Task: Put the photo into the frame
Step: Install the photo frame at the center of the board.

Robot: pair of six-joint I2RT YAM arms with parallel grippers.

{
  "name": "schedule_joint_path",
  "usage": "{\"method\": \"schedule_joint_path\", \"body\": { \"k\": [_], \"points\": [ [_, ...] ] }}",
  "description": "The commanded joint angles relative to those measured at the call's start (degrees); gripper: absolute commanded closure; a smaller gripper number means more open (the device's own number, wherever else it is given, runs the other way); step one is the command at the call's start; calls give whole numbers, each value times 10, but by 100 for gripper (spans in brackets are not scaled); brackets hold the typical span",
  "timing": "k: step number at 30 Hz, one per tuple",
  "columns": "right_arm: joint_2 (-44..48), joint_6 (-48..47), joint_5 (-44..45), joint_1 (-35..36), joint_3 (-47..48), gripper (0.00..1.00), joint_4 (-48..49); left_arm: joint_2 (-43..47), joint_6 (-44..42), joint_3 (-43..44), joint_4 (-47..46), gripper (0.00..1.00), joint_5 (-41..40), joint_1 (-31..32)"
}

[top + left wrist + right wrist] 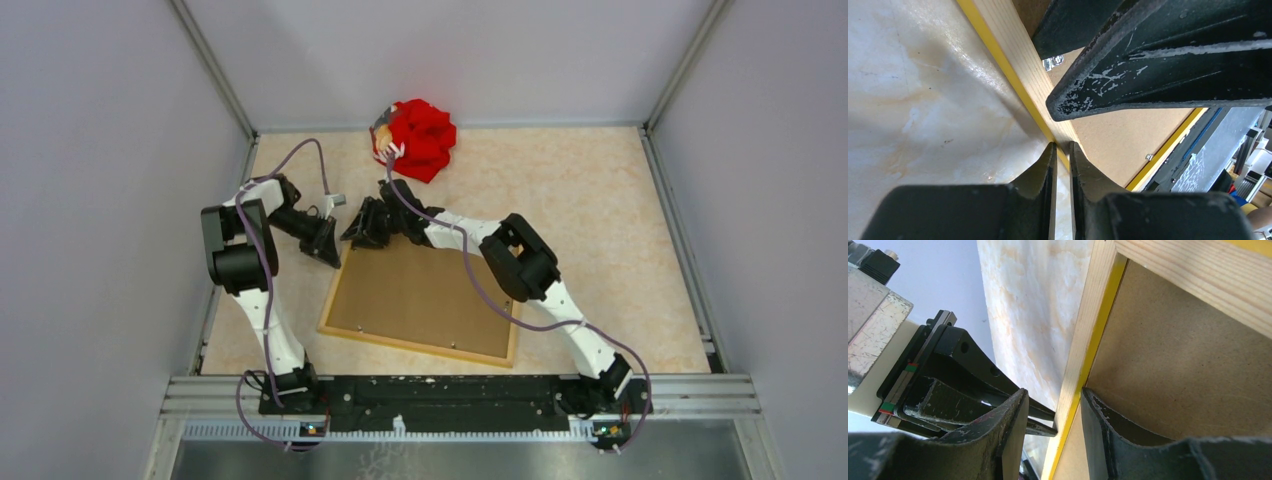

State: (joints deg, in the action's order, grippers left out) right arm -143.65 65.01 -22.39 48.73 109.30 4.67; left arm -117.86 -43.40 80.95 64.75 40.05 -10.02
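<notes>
The frame (420, 345) lies face down on the table, its light wood reverse up and yellow sides showing, with the brown backing board (425, 295) inside it. No photo shows in any view. My left gripper (328, 255) is at the frame's far left corner. In the left wrist view it (1061, 146) is shut with only a slit, its tips against the outer yellow side of the frame (1018, 55). My right gripper (358, 235) is beside it. In the right wrist view it (1053, 390) stands open astride the frame's rail (1083, 330), one finger inside on the backing board (1173, 365).
A crumpled red cloth (422, 138) lies at the back of the table near the wall. Small metal tabs (1053, 61) hold the backing board (1113, 135) in the frame. The right arm's links stretch over the frame's far right part.
</notes>
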Motion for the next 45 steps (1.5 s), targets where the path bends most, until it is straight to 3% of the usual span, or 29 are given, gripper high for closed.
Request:
{"method": "schedule_joint_path", "body": {
  "k": [1,7,22,45],
  "points": [
    [-6,-12,-26,16,37,57,-5,4,-20,-12,-11,83,-14,9],
    [7,-44,-26,10,65,56,-41,9,-19,-21,-17,84,-19,10],
    [62,-63,-24,-15,-41,55,-7,9,-14,-25,-23,86,-17,9],
    [19,-84,-50,-5,40,56,-45,11,-13,-25,-22,87,-12,9]
  ]
}}
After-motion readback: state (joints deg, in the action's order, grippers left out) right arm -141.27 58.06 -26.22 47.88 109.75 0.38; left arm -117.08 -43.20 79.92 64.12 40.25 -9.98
